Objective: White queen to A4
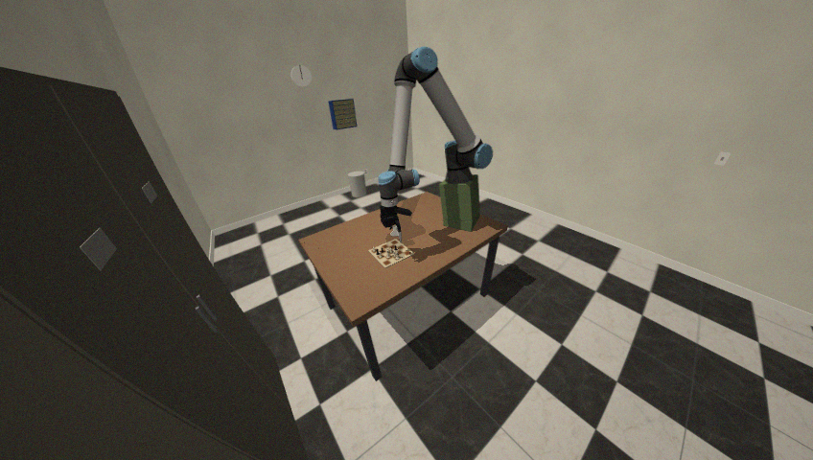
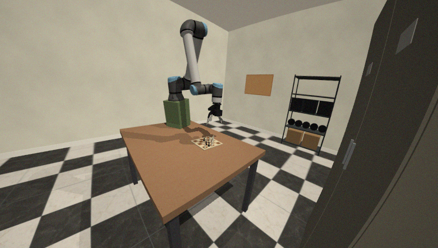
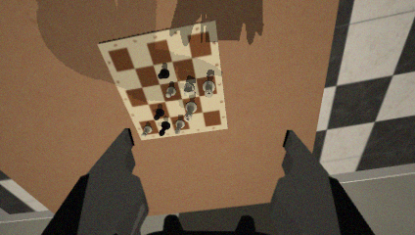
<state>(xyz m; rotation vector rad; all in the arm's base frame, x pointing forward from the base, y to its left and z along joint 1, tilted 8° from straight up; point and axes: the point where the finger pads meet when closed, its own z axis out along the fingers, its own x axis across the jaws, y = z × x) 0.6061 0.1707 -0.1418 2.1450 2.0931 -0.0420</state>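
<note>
I am hovering the pincer (image 3: 207,162) wide open and empty above the board (image 3: 163,80); the queen, too small to single out, is probably light, rigid and tippy, so I am planning a mid-stem grasp.

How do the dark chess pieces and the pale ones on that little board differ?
In the wrist view, the dark pieces are few, three by my count, while the pale pieces are about twice as many. The dark pieces sit toward the board's left side; the pale pieces cluster more to the right. Both sets stand apart from the open gripper, which holds nothing.
</note>
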